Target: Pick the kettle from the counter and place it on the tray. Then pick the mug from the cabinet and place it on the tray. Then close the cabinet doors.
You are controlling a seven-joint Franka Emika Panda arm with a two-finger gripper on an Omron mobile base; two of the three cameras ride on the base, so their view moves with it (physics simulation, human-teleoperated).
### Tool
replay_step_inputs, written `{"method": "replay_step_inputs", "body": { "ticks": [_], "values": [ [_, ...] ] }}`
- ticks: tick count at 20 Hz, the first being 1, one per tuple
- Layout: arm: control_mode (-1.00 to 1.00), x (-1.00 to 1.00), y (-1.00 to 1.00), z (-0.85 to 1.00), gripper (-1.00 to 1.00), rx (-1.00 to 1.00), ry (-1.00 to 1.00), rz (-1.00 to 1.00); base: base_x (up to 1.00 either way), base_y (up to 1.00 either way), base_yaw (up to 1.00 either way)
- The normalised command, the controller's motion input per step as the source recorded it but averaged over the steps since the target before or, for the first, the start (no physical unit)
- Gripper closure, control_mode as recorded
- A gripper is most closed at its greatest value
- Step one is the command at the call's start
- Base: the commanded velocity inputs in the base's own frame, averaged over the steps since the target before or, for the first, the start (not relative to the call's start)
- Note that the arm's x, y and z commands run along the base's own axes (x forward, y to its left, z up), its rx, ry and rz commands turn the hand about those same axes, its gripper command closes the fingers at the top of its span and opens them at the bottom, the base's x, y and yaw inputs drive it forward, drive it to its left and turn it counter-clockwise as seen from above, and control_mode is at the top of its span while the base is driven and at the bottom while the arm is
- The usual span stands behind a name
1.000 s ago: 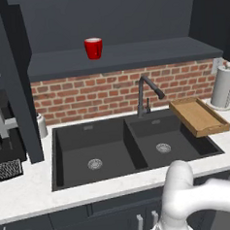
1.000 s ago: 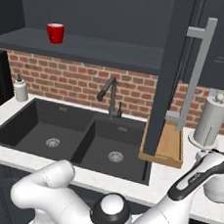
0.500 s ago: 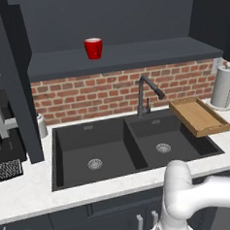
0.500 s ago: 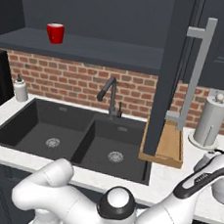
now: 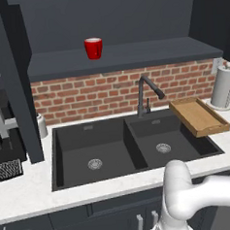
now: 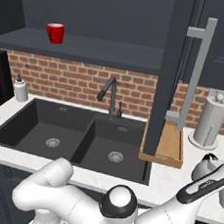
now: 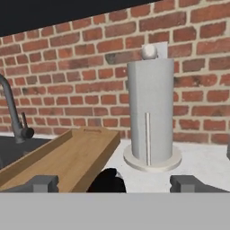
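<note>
1. Mug: red, upright on cabinet shelf, up and left of sink, above its left basin. Right base view has it at shelf's left end.
2. Soap bottle: on counter w/ back to brick wall, just left of sink.
3. Sink: black double basin set in white counter; dark faucet stands behind it at the divider.
4. Tray: wooden, right of sink, its near end overlapping the right basin's edge. Hand view: tray runs away toward brick wall.
5. Cabinet door: open, edge-on in right base view, w/ silver bar handle; hides part of tray.
6. Paper-towel roll: upright on counter, right of sink and beyond tray, near brick wall.
7. Kettle: silver-grey, on counter right of sink, nearer than towel roll, partly behind arm. Hand view: dark rounded top pokes up at btm.
8. Gripper: finger tips spread wide, nothing between them but kettle's dark top; no contact visible.
</note>
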Motion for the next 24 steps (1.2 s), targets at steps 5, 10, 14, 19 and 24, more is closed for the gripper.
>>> {"method": "replay_step_inputs", "body": {
  "ticks": [5, 10, 14, 19, 24],
  "values": [
    [-1.00, -0.33, 0.00, -0.05, -1.00, 0.00, -0.04, -0.02, 0.00, 0.00, 0.00],
    [-1.00, -0.09, 0.00, -0.04, -1.00, 0.00, 0.00, -0.02, 0.00, 0.00, 0.00],
    [-1.00, -0.01, 0.04, -0.15, -1.00, 0.00, 0.00, 0.00, 0.00, 0.00, 0.00],
    [-1.00, 0.00, 0.13, -0.16, -1.00, 0.00, 0.00, 0.00, 0.00, 0.00, 0.00],
    [-1.00, 0.03, 0.10, -0.18, -1.00, 0.00, 0.00, 0.00, 0.00, 0.00, 0.00]
  ]
}}
